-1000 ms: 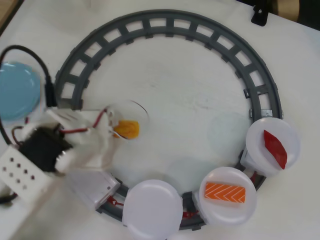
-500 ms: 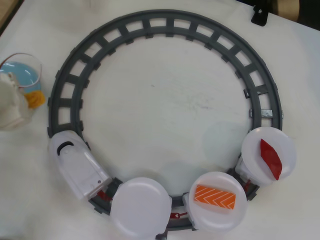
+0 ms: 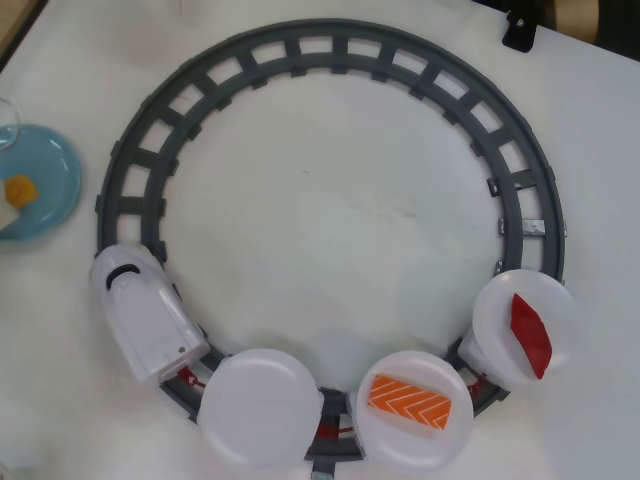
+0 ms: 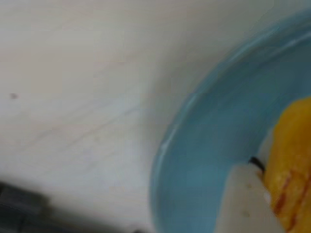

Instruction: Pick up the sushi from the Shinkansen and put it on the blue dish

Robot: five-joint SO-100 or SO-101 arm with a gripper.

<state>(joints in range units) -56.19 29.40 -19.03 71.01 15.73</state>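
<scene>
A white surface (image 3: 330,200) carries the grey track loop (image 3: 340,50). At nine o'clock, the sushi (image 3: 20,189) sits over the blue dish (image 3: 50,170). The jaws appear to grip it; they should open low, then lift straight up clear of the dish.

Sushi (image 3: 19,188) carried from inside the track loop (image 3: 340,45) over to the blue dish (image 3: 50,175) at the left edge. Arm now almost out of the overhead view. Train (image 3: 145,312) and plate cars advanced clockwise along the track.
</scene>
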